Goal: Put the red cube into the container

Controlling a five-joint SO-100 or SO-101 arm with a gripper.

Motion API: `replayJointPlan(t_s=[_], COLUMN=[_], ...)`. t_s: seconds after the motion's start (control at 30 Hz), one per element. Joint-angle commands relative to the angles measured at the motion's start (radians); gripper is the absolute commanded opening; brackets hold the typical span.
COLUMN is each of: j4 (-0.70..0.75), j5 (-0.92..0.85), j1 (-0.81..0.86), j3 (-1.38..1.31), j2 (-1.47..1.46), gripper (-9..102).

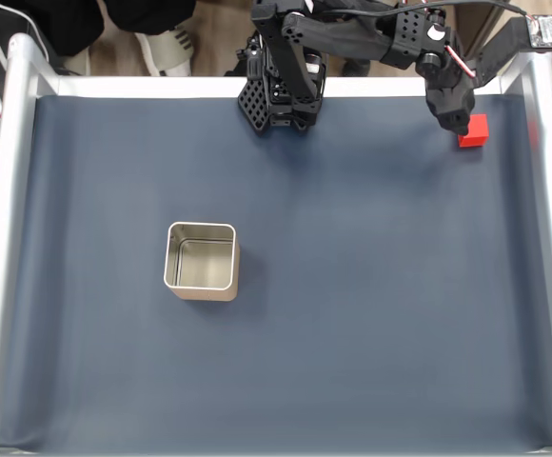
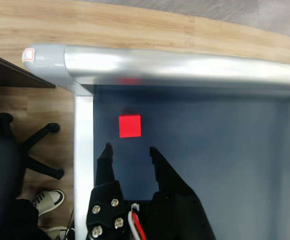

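Red and bright, the red cube (image 2: 130, 126) sat on the dark blue mat (image 1: 352, 314), tucked near a corner of the silver frame (image 2: 185, 67). In the fixed view that was the top right corner, and the cube (image 1: 473, 130) was well apart from the container (image 1: 201, 260), which stood far off on the left part of the mat.

The gripper (image 2: 130, 152) hung just short of the cube in the wrist view. Its two black fingers were spread wide, wider than the cube, and they held nothing. The cube lay just past the gap between the tips, not yet inside it.

The cube looked small and light, so it should lift easily. It seemed hard, with flat, plain sides, so it likely would not squash. Smooth sides might be a bit slippery. The best place to hold it was probably on two opposite flat sides, near the middle, with one finger on each.

The frame was close by, so the fingers had little room on that side and could bump it.
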Motion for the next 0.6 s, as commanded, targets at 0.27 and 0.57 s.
replayJointPlan(t_s=[0.27,0.57], j4=[-0.196,-0.261], j5=[0.071,0.041], j1=[-0.031,-0.018], j3=[0.018,0.038], j2=[-0.089,-0.143], gripper=[25,25])
